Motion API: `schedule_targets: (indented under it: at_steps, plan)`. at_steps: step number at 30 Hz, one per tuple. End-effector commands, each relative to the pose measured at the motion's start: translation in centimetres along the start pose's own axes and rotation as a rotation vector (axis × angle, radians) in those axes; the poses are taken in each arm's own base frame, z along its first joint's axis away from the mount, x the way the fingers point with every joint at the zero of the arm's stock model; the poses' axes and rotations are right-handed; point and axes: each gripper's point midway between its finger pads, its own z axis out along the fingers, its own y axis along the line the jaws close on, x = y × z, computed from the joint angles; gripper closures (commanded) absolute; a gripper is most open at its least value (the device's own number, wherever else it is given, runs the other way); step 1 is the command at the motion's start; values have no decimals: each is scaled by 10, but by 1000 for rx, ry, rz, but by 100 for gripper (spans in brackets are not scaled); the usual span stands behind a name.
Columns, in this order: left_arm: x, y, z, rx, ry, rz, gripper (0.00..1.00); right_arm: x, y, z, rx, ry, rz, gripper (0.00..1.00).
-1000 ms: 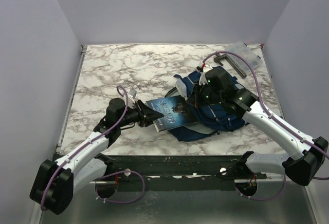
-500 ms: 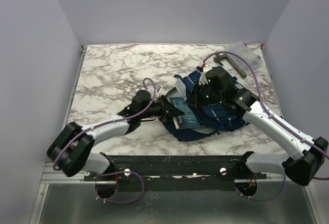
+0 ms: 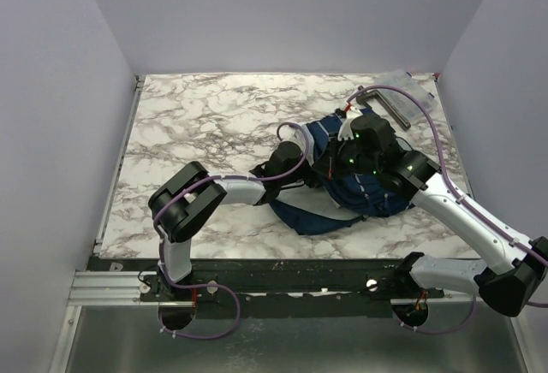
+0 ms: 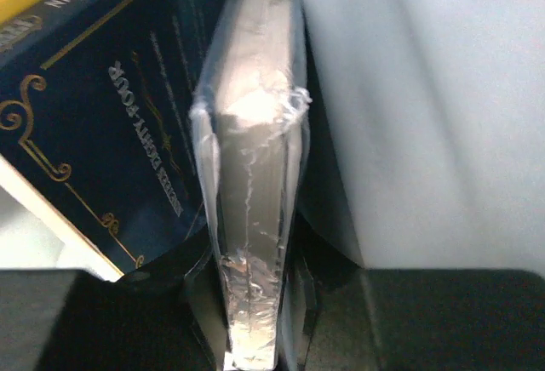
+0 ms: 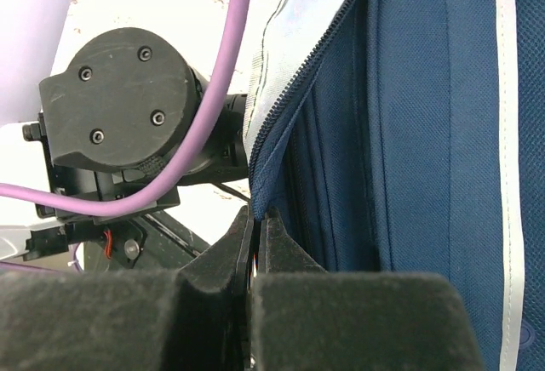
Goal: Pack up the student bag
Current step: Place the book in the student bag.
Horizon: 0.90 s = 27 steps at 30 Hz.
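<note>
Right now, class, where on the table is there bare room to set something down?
Bare marble: the far-left part of the table, from the left edge to the student bag, and along the back edge. Crowded: centre-right, where the left gripper, holding a book, and right gripper meet the bag, and the far-right corner with the clear case.

One student bag [image 3: 312, 217] on one worktop [image 3: 197, 116]. Two books show in the left wrist view: one plastic-wrapped book [image 4: 251, 218] and one navy book [image 4: 111, 124] with gold lettering. Two arms, two pincers: left pincer [image 4: 253, 303], right pincer [image 5: 255, 231]. At one o'clock on the worktop — one clear pouch [image 3: 415, 91], one dark bar [image 3: 392, 109].
</note>
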Motion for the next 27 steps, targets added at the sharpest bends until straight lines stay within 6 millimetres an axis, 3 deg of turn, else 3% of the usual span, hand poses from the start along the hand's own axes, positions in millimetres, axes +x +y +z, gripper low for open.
schedule_targets:
  at_steps: [1, 5, 10, 12, 17, 22, 24, 27]
  plan:
    - [-16, -1, 7, -20, -96, -13, 67, -13, 24, -10, -103, -59, 12, 99]
    - [-12, 3, -8, -40, -93, 32, 56, -12, 22, -8, -96, -55, 7, 99]
    - [-5, 2, -26, -58, -54, 76, 31, -10, 20, -7, -89, -48, 5, 99]
    - [-4, 0, -30, -62, -43, 75, 29, -9, 19, -6, -88, -42, 5, 99]
    - [-1, -1, -33, -78, -6, 59, 28, -7, 17, -6, -80, -40, 4, 99]
    - [7, 27, -40, -175, 20, -60, 31, -9, 17, -9, -72, -44, 4, 99]
    - [5, 35, -42, -200, -7, -100, 37, -9, 17, -9, -73, -48, 2, 99]
    - [2, 25, -31, -183, -21, -93, 51, -10, 18, -8, -80, -45, 2, 100]
